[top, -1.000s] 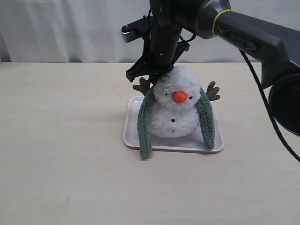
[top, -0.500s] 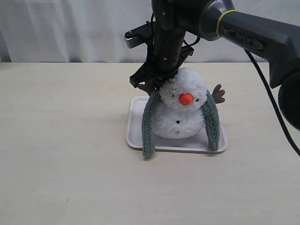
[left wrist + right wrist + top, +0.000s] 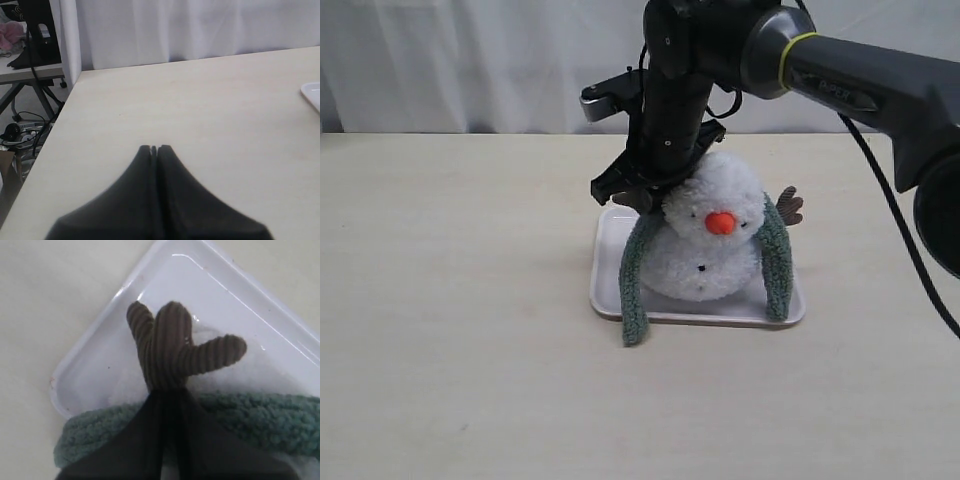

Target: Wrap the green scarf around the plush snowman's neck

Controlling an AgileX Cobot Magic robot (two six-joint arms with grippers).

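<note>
We logged the foll. items, qty per kind:

- plush snowman (image 3: 705,255): 1 pc.
- green scarf (image 3: 633,290): 1 pc, w/ 2 hanging ends.
- white tray (image 3: 605,285): 1 pc.
- bench (image 3: 450,300): 1.
- tools: 2, i.e. right tool (image 3: 638,198) and left tool (image 3: 154,148).
- orange nose (image 3: 721,222): 1.
- brown twig arms (image 3: 788,205): 2, of which 1 shows in ext. view and the other only partly.
- black buttons: we confirm 1; eyes: 2.
</note>
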